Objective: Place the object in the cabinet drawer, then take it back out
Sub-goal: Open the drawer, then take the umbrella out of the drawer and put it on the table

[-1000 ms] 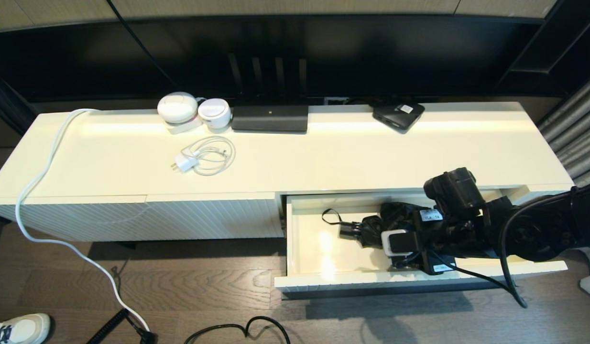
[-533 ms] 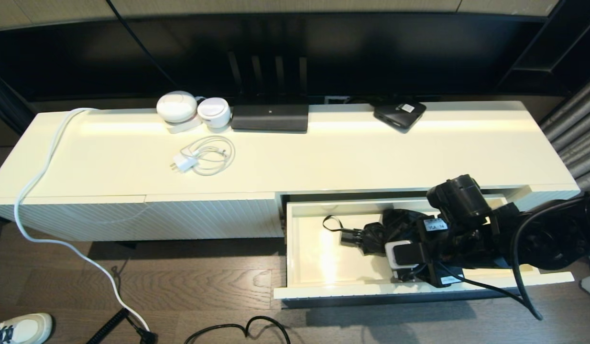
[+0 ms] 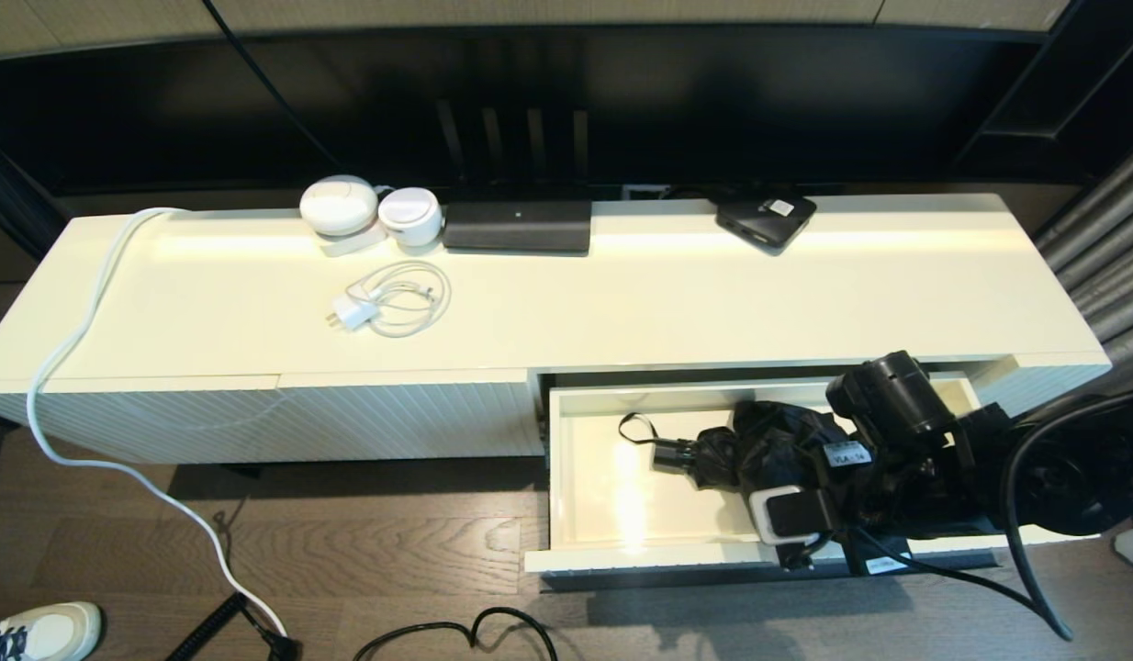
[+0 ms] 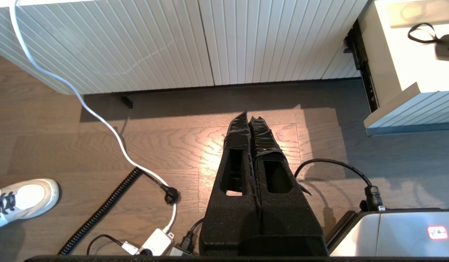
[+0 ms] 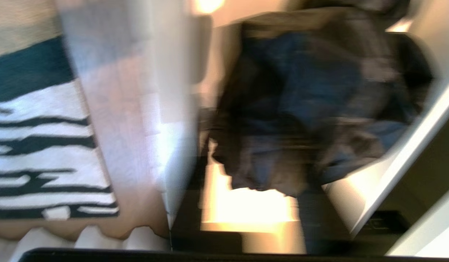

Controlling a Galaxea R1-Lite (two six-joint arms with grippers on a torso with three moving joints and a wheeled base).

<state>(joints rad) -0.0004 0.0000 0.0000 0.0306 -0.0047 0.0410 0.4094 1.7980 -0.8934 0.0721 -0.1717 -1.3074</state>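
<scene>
The black umbrella (image 3: 759, 450) lies inside the open cabinet drawer (image 3: 603, 496), handle and wrist loop (image 3: 635, 427) pointing left. My right gripper (image 3: 810, 487) hangs low over the drawer's front right part, against the bunched canopy. In the right wrist view the gripper (image 5: 253, 160) is open, its two dark fingers wide apart over bright drawer floor. The dark fabric (image 5: 304, 102) lies at and between their tips; blur hides any contact. My left gripper (image 4: 249, 122) is shut and empty above the wooden floor, left of the drawer (image 4: 402, 69).
On the cabinet top (image 3: 667, 303) lie a white charger with coiled cable (image 3: 387, 303), two white round devices (image 3: 369, 213), a black router (image 3: 518, 225) and a flat black box (image 3: 766, 218). Cables (image 3: 98, 441) and a person's shoe (image 3: 43, 629) are on the floor.
My right arm has drawn back toward the drawer's front and to the right. The umbrella has stayed in place, and more of its canopy now shows.
</scene>
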